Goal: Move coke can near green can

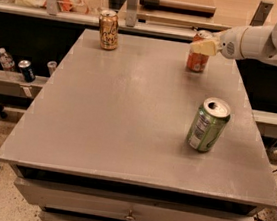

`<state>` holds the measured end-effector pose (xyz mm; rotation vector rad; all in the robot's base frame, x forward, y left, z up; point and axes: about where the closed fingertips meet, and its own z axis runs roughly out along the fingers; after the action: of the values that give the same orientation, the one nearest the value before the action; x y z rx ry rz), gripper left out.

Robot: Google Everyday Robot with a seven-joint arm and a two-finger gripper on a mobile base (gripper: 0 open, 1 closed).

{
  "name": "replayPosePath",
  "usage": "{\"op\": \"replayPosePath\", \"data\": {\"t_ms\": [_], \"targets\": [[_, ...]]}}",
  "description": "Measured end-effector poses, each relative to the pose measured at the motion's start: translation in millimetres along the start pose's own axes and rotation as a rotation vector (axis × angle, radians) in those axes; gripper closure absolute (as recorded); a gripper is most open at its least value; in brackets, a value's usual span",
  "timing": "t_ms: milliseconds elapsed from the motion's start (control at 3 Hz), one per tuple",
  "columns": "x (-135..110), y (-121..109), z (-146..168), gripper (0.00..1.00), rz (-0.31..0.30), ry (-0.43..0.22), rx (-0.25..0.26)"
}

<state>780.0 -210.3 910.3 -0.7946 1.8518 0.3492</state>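
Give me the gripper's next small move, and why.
Probably close the gripper on the red-orange aluminium coke can for a sure hold before lifting: it is around the can's upper body, and the can stands on the grey table, well behind the green aluminium can.

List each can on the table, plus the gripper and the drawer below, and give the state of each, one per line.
coke can: upright at the far right of the table, gripper around its upper body.
green can: standing near the right edge, apart from the coke can.
gold-brown can: upright at the far left.
gripper: against the coke can's upper part.
drawer: closed.
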Motion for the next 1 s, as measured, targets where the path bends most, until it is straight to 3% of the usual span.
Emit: {"op": "replayPosePath", "data": {"t_ms": [333,667,1000], "targets": [[-2.1,-0.5,-1.3,0.85,-0.006,-0.004,-0.012],[-10.3,-2.5,-10.1,1.0,-0.029,-0.016,-0.025],[-19.8,-5.3,-27.6,1.0,-0.062,-0.027,-0.034]]}}
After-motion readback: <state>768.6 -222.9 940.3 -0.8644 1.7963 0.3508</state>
